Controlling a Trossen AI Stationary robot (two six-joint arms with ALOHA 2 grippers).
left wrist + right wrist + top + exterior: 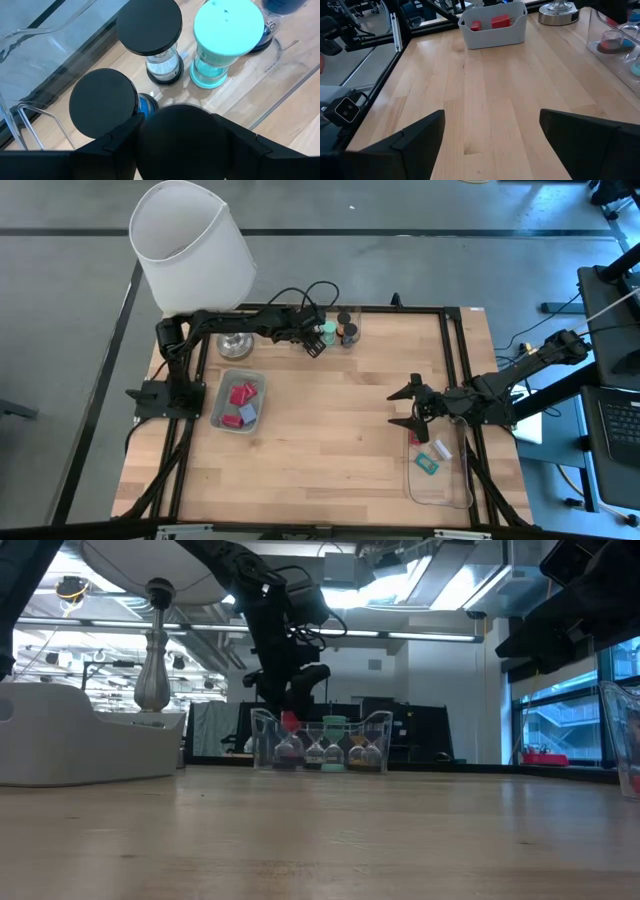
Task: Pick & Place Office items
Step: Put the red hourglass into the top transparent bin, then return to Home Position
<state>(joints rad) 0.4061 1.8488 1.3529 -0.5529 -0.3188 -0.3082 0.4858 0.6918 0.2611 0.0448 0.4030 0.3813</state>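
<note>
A clear tray (335,330) at the table's far middle holds several dark cylinders: one with a black top (149,25), a second black-topped one (102,102) and a teal-topped one (227,30). My left gripper (175,150) reaches over this tray and is shut on another black-topped cylinder (175,130). In the low view the gripper (290,700) hangs over the tray's left end. My right gripper (412,408) stands open over bare wood at the table's right, with nothing between its fingers (420,140). My left gripper has the cylinder's round black top (150,132) between its two fingers (117,142), one on each side. The fingers come from above, slanting down toward the far edge. The top hides the cylinder's body and foot, so whether it stands on the tray floor does not show.
A white-shaded lamp (190,250) with a metal base (236,345) stands at the far left, close to my left arm. A white bin (238,402) holds red blocks. A clear tray (440,470) at the near right holds a teal clip and small pieces. Bare wood lies in the middle.
</note>
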